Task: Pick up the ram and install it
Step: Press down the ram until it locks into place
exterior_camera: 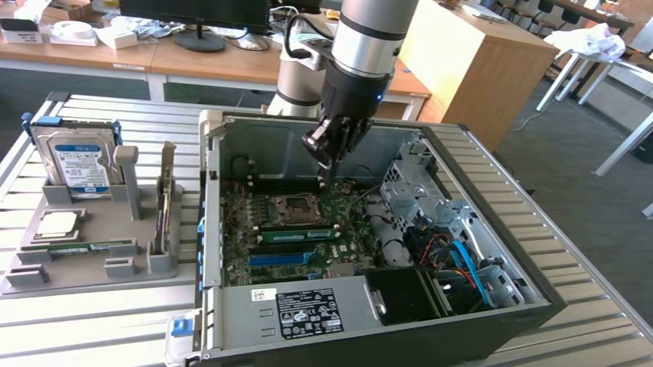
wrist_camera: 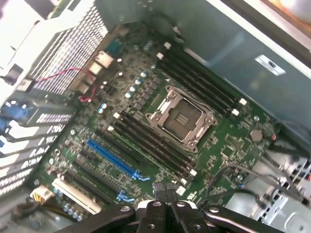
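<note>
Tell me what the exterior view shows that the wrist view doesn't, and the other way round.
Exterior view alone: the grey holder tray on the exterior view's left, carrying a blue-labelled hard drive and a ram stick standing on edge, plus the arm and the desks behind.

Wrist view alone: the white expansion slot and the coin cell battery.

Both: the motherboard with its empty processor socket, the blue slot, and the shut hand above the board, holding nothing.

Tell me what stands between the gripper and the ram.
The case's side wall. The shut gripper hangs inside the open case above the motherboard; the ram lies in the grey holder outside, toward the exterior view's left.
</note>
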Motion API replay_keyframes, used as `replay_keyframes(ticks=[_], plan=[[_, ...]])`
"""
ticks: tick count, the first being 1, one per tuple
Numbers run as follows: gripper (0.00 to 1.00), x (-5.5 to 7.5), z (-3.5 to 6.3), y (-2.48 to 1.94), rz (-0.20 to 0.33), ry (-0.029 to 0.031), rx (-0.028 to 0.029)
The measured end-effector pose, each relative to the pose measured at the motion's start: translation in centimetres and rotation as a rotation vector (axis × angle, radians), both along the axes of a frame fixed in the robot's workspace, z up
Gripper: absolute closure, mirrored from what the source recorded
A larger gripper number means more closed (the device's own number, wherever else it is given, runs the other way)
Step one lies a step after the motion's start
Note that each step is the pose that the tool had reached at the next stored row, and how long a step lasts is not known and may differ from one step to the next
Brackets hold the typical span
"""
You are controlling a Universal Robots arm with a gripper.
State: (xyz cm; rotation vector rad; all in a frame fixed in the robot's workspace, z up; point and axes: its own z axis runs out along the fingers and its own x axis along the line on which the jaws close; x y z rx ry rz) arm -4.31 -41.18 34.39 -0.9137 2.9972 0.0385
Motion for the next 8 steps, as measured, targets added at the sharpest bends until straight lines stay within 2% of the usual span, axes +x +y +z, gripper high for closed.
replay_keyframes(ticks=[8], plan=[[0.90,0.00,-0.11,0.00,-0.146,0.0000,0.0000]])
